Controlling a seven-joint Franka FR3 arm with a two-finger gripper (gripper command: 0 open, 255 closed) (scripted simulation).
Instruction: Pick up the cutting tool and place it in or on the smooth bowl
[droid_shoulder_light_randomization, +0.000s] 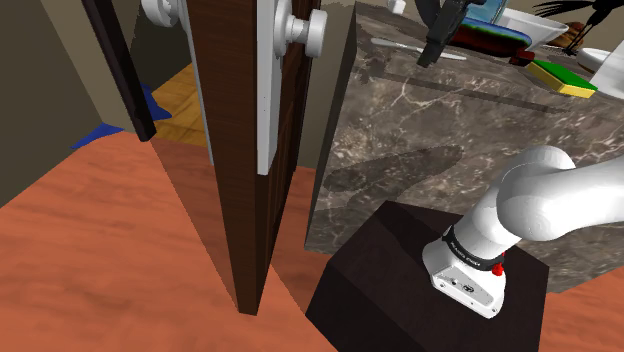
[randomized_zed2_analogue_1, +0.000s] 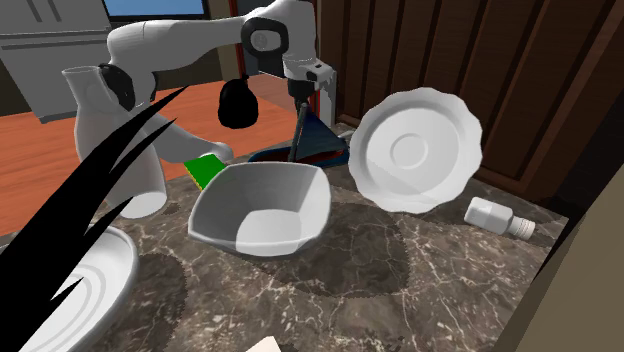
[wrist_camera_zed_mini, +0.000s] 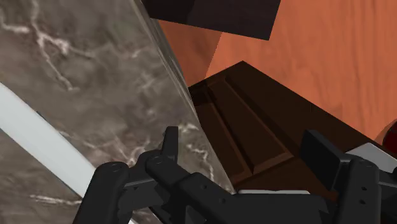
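Evidently the approach to the grasp is in hand: the black jaws stand apart, empty, low over the dark, white-veined stone tabletop (wrist_camera_zed_mini: 83, 63). Just beside them, not between them, the long, flat, pale-grey cutting tool (wrist_camera_zed_mini: 44, 143) lies on that tabletop, thin and plain. Next, they likely need shifting astride it, then closing.

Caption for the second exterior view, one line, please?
White arm's black gripper hovers behind a white bowl on the marbled counter, white plate propped alongside.
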